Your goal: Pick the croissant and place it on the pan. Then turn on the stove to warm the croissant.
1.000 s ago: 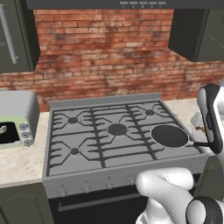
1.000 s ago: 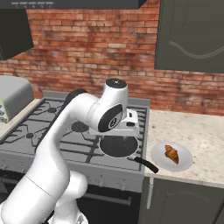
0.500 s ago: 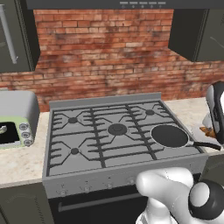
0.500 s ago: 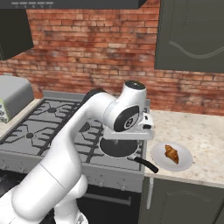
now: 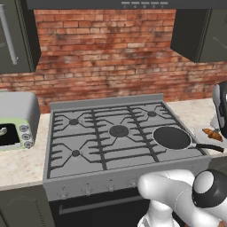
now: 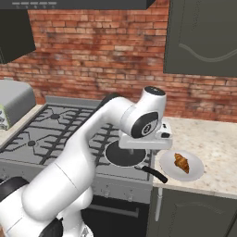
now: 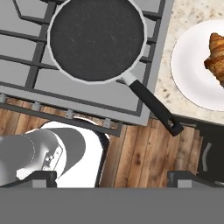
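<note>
The black pan sits on the stove's front right burner, handle pointing right over the counter. The croissant lies on a white plate just right of the stove; the right base view shows the croissant near the plate's middle. My gripper hangs above the pan's right edge and points down. In the hand view the gripper is open and empty, with the pan at upper left and the croissant at the right edge.
A grey-and-green toaster oven stands on the counter left of the stove. Small knobs line the stove front. Brick wall and dark cabinets rise behind. Beige counter extends to the right past the plate.
The arm has swung to the right, carrying the open gripper from over the pan towards its right edge and the plate. Pan and croissant have not moved.
</note>
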You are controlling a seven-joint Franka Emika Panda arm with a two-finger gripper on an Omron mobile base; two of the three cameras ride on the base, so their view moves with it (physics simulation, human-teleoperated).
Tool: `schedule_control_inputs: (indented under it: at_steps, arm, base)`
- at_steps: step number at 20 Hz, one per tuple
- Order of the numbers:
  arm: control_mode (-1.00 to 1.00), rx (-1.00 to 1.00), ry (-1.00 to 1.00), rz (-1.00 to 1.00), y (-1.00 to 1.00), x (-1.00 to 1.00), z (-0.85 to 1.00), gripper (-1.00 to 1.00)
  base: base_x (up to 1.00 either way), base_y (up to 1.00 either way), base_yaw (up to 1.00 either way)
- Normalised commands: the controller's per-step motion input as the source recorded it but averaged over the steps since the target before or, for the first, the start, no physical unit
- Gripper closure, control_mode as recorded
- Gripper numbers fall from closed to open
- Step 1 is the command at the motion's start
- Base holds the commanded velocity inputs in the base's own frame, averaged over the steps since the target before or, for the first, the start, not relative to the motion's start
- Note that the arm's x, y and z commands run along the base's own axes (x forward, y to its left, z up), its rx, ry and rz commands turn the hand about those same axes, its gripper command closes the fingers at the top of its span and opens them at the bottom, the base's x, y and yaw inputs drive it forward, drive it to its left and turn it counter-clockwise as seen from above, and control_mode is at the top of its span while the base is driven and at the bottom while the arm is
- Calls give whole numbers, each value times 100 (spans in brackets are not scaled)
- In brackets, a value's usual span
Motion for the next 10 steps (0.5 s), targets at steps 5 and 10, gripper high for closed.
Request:
schedule_control_inputs:
  at_steps: [5,10]
  arm:
    - [-100,0,0,0,-9,6,-2,-100]
    - [-100,0,0,0,0,11,-10,-100]
  base:
    - [0,0,0]
    - [0,0,0]
